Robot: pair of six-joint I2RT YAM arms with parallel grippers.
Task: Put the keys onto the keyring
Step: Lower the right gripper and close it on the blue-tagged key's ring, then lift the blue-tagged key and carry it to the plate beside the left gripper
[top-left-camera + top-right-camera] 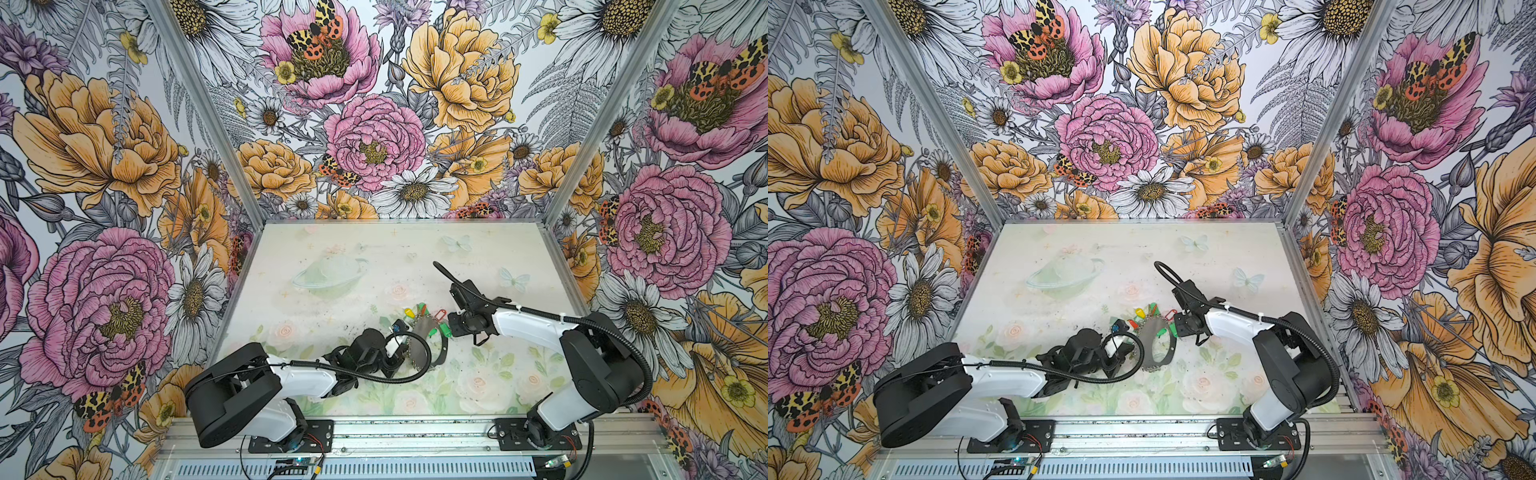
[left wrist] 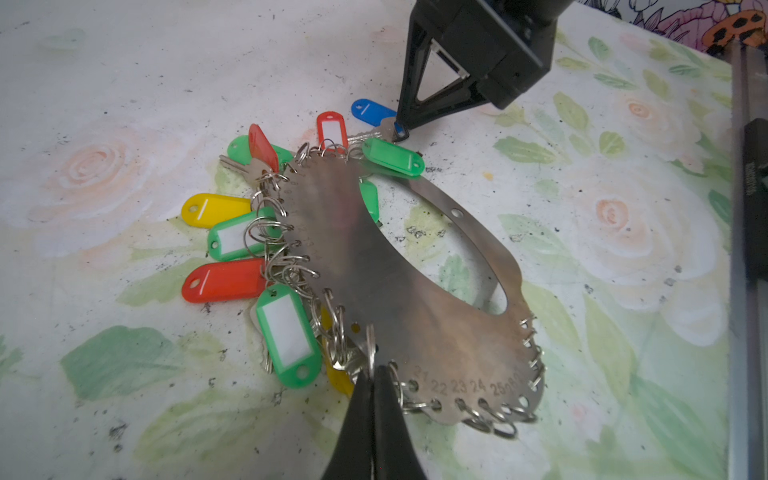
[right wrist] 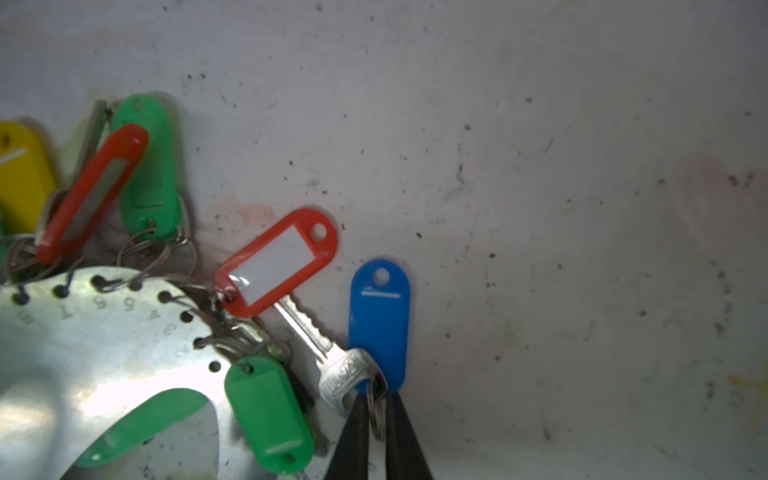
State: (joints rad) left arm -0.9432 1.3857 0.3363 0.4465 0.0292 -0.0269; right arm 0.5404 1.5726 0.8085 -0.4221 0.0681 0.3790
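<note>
The keyring [image 2: 374, 266], a flat grey metal oval with numbered holes and small silver rings, lies tilted on the floral mat in both top views [image 1: 419, 332] [image 1: 1152, 332]. My left gripper [image 2: 372, 370] is shut on its near edge, holding that side up. Several keys with coloured tags hang from it: yellow [image 2: 214, 210], green [image 2: 286, 332], red [image 2: 224, 282]. A blue-tagged key [image 3: 379, 324] lies on the mat beside the keyring, with a silver blade [image 3: 320, 336]. My right gripper [image 3: 377, 399] is closing on that key's small split ring [image 3: 377, 419], between nearly closed fingers [image 1: 449, 320].
The left arm's black cable [image 1: 424, 361] loops over the keyring's near side. An aluminium rail [image 1: 395, 432] runs along the front edge, and flower-patterned walls [image 1: 124, 208] close in the other three sides. The right gripper's body [image 2: 478, 54] hangs beside the keyring's far end.
</note>
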